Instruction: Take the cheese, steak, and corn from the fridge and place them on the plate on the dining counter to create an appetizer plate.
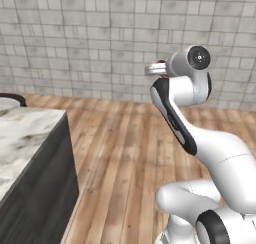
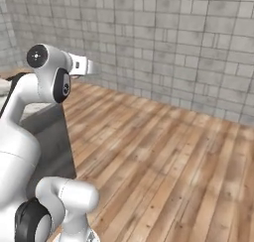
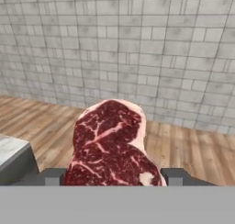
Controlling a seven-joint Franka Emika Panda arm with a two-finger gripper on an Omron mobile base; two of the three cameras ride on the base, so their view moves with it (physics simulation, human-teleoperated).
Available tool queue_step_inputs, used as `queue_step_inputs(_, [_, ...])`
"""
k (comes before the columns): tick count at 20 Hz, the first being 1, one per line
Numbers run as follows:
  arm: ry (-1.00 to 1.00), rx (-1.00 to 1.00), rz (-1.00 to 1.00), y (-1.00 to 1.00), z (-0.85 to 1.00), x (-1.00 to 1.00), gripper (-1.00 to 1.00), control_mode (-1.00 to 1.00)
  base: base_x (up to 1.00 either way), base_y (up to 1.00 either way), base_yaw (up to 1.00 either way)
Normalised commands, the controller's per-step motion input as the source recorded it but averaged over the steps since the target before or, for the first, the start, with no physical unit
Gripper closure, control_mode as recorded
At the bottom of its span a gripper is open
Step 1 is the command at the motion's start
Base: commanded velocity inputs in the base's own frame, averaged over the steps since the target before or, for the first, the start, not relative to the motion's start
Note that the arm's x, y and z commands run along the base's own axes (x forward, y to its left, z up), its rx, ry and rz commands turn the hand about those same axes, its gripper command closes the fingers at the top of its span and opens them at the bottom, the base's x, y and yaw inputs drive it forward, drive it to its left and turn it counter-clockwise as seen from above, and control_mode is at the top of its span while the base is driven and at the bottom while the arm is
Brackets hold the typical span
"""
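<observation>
Two dark finger tips [image 3: 50,176] sit either side of the steak [image 3: 111,147] in the hand view, jaws pinching it across its width, and the slab of dark red meat with pale marbling and a pale fatty edge juts forward out of the gripper [image 3: 110,177], well off the floor! From the left base camera, a sliver of red peeks out at the gripper [image 1: 156,68], held out level at the top of the raised white arm [image 1: 182,95]. Beyond it stands the grey block wall [image 3: 119,44] with the plank wood floor [image 1: 122,153] running beneath. Off to the left, the corner of a marble counter [image 1: 25,138] with dark sides is in shot, something dark and round at its far edge, too cropped to name.
</observation>
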Motion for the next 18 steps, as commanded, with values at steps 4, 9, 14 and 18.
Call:
queue_step_inputs(4, [0.00,0.00,0.00,0.00,0.00,0.00,1.00,1.00,1.00,-0.51,0.41])
queue_step_inputs(9, [0.00,0.00,0.00,0.00,0.00,0.00,1.00,1.00,1.00,-0.98,0.13])
queue_step_inputs(14, [0.00,0.00,0.00,0.00,0.00,0.00,1.00,1.00,1.00,-0.72,0.05])
queue_step_inputs(18, [0.00,0.00,0.00,0.00,0.00,0.00,1.00,1.00,1.00,-0.51,0.35])
